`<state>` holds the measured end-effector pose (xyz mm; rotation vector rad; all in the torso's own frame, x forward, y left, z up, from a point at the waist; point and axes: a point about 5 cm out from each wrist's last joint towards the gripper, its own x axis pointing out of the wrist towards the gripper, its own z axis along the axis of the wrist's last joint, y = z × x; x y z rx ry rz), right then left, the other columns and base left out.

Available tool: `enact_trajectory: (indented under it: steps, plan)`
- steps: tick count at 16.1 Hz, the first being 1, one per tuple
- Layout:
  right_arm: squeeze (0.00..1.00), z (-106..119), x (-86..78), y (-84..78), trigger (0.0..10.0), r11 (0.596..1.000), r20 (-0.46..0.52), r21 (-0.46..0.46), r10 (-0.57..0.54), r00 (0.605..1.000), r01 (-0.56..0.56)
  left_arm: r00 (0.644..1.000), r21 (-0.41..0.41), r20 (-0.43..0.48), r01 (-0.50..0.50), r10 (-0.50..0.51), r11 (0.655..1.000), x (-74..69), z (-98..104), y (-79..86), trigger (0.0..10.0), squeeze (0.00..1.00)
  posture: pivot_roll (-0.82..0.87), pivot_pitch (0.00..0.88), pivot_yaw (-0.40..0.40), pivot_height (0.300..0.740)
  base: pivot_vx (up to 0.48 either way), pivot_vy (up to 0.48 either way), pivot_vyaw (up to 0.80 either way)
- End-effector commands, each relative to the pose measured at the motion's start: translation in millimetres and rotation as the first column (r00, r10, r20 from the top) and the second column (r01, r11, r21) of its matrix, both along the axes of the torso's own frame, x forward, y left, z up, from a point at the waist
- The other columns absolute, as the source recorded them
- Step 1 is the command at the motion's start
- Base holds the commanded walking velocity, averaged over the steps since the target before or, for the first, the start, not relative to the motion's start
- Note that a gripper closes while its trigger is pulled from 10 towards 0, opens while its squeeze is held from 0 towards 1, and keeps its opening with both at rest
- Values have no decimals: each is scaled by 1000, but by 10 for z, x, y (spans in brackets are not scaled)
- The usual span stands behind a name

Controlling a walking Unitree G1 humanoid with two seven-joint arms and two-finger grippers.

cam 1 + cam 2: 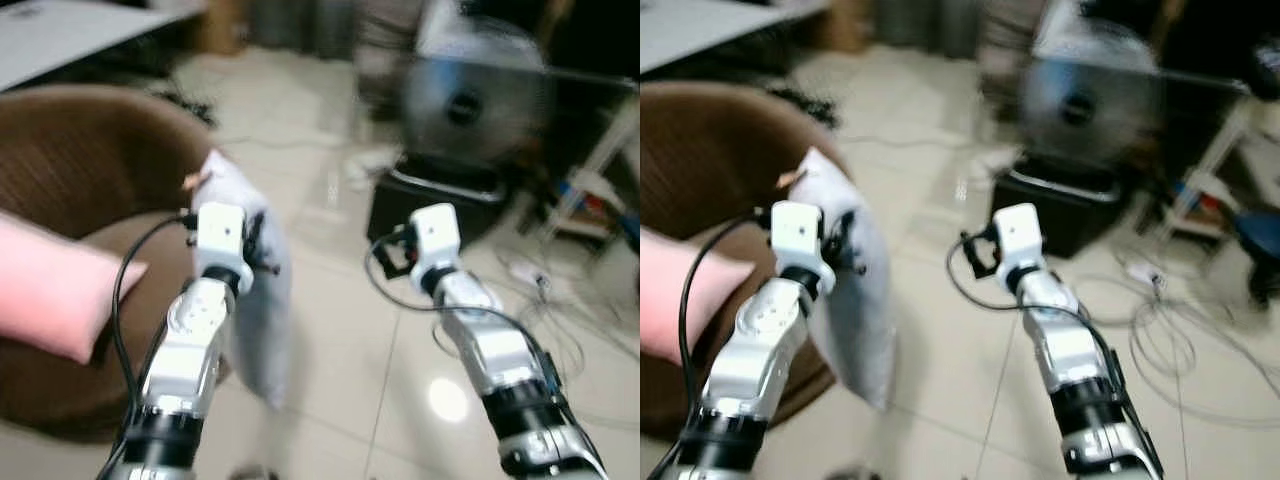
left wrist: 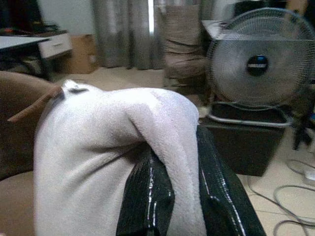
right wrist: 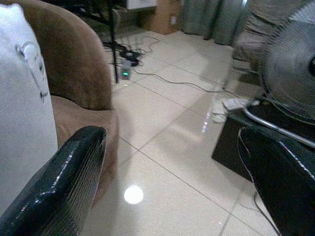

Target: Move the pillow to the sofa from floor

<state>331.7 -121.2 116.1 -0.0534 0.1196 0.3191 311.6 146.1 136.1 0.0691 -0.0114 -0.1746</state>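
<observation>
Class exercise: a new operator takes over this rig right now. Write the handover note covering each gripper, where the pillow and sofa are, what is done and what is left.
Left gripper: jaws shut on the white pillow, held off the floor beside the brown sofa.
Right gripper: jaws open, empty, out over the tiled floor.
Pink cushion lies on the sofa.
Done: pillow lifted.
Left: swing it over the seat, release.

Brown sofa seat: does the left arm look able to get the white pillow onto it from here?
Probably yes. The left gripper is shut on the white pillow, which hangs right beside the brown sofa; nothing stands between them, though a pink cushion takes up part of the seat.
</observation>
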Motion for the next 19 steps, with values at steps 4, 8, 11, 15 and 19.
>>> enact_trajectory:
  steps: [4,8,11,15,19]
  plan:
    - [0,-82,-44,-16,10000,999,-35,18,-37,999,37,999,7,40,1,-1,1000,64,123,-10,10000,0,15,0,21,740,0,239,0]
    - [0,-169,-90,-66,10000,995,-84,42,-89,992,93,998,3,43,43,-43,999,69,115,-47,10000,0,2,0,35,740,0,0,0]
    - [0,-181,-106,-71,10000,994,-85,40,-94,992,97,998,-4,42,39,-38,999,59,102,-30,10000,0,-2,0,43,740,0,0,-763]
    - [0,-192,-115,-76,10000,994,-83,22,-105,991,107,999,-4,34,36,-36,999,58,84,-19,10000,0,-2,0,43,740,235,0,0]
    - [0,-178,-104,-78,10000,994,-80,15,-110,991,111,999,-6,34,33,-33,999,61,77,-21,10000,0,3,0,35,740,324,0,0]
